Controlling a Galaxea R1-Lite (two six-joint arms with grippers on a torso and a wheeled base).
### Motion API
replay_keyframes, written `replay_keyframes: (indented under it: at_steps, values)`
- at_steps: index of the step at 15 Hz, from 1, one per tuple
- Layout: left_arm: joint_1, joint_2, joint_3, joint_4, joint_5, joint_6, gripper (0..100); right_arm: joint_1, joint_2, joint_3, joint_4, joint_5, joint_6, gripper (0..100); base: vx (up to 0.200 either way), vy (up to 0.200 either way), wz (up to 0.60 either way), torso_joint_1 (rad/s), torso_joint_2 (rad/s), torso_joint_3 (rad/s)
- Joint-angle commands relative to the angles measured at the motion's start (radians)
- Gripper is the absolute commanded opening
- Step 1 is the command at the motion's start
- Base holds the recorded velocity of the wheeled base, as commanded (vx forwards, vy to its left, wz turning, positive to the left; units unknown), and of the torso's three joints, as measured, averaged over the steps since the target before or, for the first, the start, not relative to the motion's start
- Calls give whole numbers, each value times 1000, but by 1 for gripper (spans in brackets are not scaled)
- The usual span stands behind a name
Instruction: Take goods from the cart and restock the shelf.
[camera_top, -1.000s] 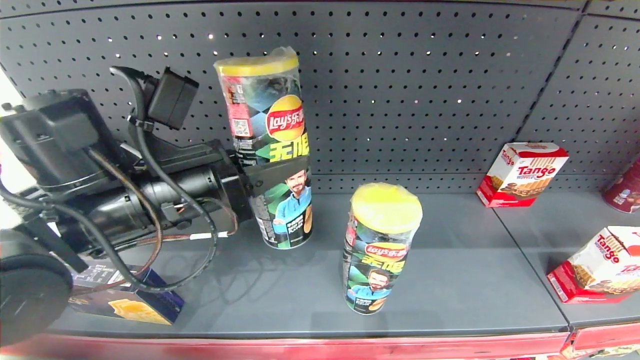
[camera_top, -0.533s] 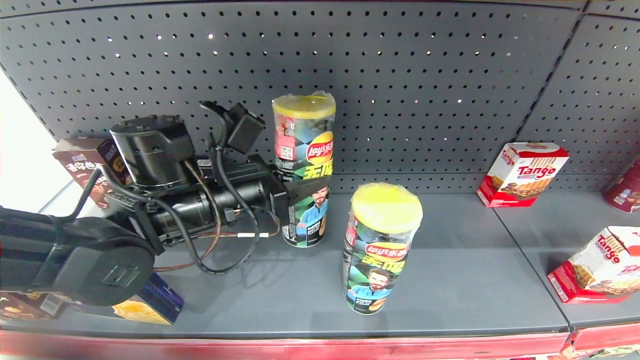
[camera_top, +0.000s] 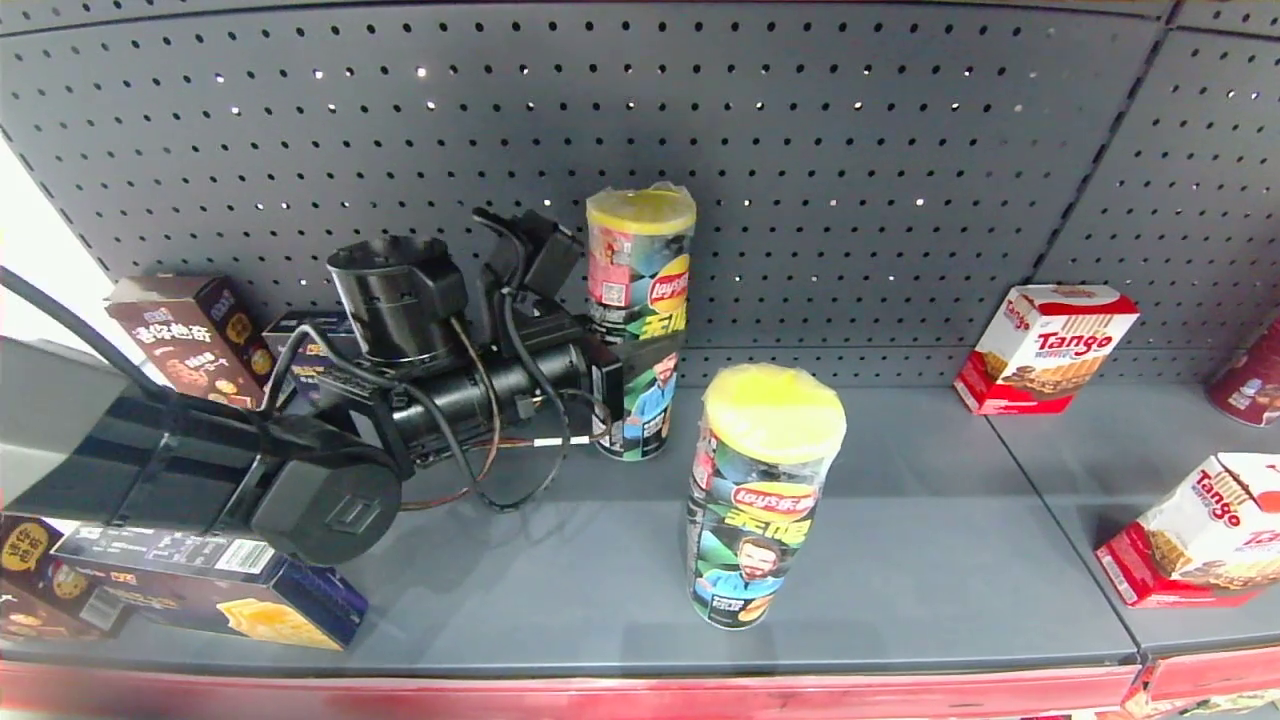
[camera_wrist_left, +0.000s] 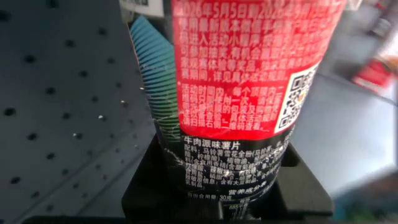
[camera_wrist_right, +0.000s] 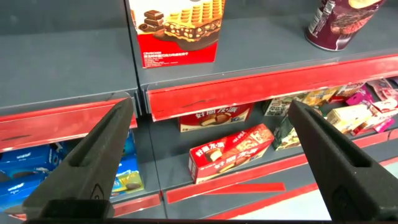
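the left gripper (camera_top: 632, 375) is clamped on the lower half of a chip can (camera_top: 642, 270), which stands upright at the back of the shelf (camera_top: 900, 560) (close to the pegboard). a second can (camera_top: 765, 490) stands nearer the front. the right gripper (camera_wrist_right: 209, 106) gapes wide, empty.

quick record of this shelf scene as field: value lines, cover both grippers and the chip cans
left gripper: shut on the held chip can, low on its body
held chip can: upright, yellow lid, close to the pegboard; base at or just above the shelf
front chip can: upright, standing free near the shelf's front edge
right gripper: open, holding nothing
other goods: wafer boxes on the right, snack boxes on the left
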Motion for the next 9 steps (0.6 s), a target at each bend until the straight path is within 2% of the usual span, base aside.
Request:
replay_keyframes:
  at_steps: [1,3,4,5,6,9]
  values:
    - [-6,39,-27,-45,6,-9,0,0,2,0,0,1,0,100,0,0,0,0,0,0]
    - [-6,64,-30,-117,6,-24,0,0,2,0,0,0,0,100,0,0,0,0,0,0]
    - [-6,76,-22,-157,6,-22,0,0,2,0,0,0,0,100,0,0,0,0,0,0]
    - [-6,76,-22,-157,6,-22,0,0,2,0,0,0,0,100,0,0,0,0,0,0]
    - [-6,104,-13,-211,8,-24,0,0,2,0,0,1,0,100,0,0,0,0,0,0]
    - [-8,133,-7,-248,8,-18,0,0,2,0,0,0,0,100,0,0,0,0,0,0]
